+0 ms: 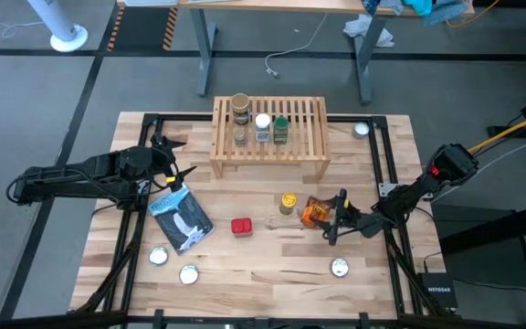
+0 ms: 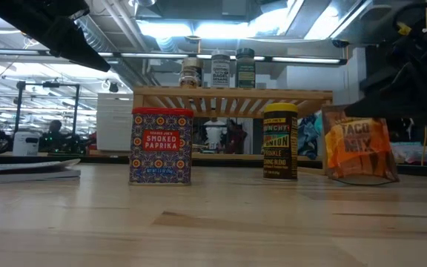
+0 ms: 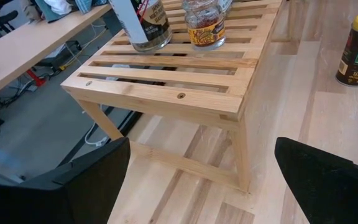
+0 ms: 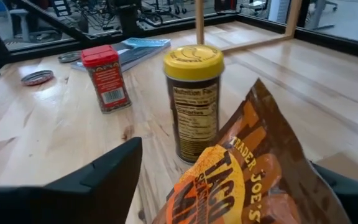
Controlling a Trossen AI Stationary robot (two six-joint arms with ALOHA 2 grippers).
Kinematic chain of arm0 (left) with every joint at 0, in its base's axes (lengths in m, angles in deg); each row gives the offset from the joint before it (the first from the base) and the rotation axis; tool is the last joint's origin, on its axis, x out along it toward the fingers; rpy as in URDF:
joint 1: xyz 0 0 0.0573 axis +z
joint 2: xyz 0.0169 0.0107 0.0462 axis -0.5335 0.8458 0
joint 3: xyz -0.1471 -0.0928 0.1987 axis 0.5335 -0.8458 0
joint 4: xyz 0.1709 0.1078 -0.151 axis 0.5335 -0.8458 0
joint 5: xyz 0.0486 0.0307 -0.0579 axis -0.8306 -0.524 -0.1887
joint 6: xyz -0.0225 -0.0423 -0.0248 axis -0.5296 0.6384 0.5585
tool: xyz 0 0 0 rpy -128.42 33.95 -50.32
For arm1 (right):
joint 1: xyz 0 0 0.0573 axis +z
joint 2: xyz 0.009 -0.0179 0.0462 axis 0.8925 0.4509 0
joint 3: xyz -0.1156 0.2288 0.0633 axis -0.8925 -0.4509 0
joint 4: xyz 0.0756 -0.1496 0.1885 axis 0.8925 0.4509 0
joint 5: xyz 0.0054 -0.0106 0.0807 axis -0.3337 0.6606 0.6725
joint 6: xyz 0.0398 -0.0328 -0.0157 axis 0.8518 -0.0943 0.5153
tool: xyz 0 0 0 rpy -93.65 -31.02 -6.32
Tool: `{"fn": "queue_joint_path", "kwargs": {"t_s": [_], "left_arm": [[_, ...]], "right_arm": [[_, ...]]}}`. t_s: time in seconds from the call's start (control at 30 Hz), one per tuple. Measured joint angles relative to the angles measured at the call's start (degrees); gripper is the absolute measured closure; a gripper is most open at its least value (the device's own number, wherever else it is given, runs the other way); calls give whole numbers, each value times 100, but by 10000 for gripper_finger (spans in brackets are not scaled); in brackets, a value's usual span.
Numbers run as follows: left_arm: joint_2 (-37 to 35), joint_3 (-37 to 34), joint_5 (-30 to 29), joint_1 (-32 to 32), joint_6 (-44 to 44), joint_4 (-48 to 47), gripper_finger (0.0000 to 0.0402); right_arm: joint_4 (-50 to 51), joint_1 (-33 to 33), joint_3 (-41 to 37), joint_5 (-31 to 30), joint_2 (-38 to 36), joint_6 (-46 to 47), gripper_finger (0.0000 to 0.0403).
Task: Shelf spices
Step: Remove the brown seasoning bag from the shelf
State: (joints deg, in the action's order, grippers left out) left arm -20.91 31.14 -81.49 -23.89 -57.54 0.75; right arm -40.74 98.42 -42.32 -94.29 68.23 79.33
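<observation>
The light-wood shelf [image 1: 270,137] stands at the table's far middle. On it stand a tan-lidded jar [image 1: 240,105], a small clear jar [image 1: 241,135], a white-lidded jar [image 1: 262,126] and a green-lidded jar [image 1: 281,128]. A yellow-lidded jar [image 1: 288,202] and a red tin [image 1: 241,226] stand on the table nearer me. An orange packet [image 1: 316,212] stands upright, its bottom edge on the table [image 2: 358,148]. My right gripper [image 1: 336,219] is open, its fingers on either side of the packet [image 4: 253,174]. My left gripper [image 1: 176,160] is open and empty by the shelf's left end [image 3: 160,93]. My right gripper comes at the orange packet level, from the table's right. A strip of table shows between one finger [image 4: 104,180] and the packet's edge [image 4: 166,205]. The packet covers the other finger's tip, so I cannot tell whether it touches.
A blue-and-dark booklet [image 1: 181,217] lies flat near my left gripper. Flat silver discs lie at the near left [image 1: 158,256] [image 1: 188,273], near right [image 1: 339,267] and far right [image 1: 362,129]. Black frame rails [image 1: 382,164] run along the table's sides.
</observation>
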Motion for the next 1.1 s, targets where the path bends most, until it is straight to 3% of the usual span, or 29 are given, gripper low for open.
{"fn": "queue_joint_path", "kwargs": {"t_s": [0.57,1.1], "left_arm": [[0,0,-1,0,0,1,8],[0,0,0,1,0,0,8]], "right_arm": [[221,2,234,160,-2,-191,197],[175,2,388,306,-4,-327,205]]}}
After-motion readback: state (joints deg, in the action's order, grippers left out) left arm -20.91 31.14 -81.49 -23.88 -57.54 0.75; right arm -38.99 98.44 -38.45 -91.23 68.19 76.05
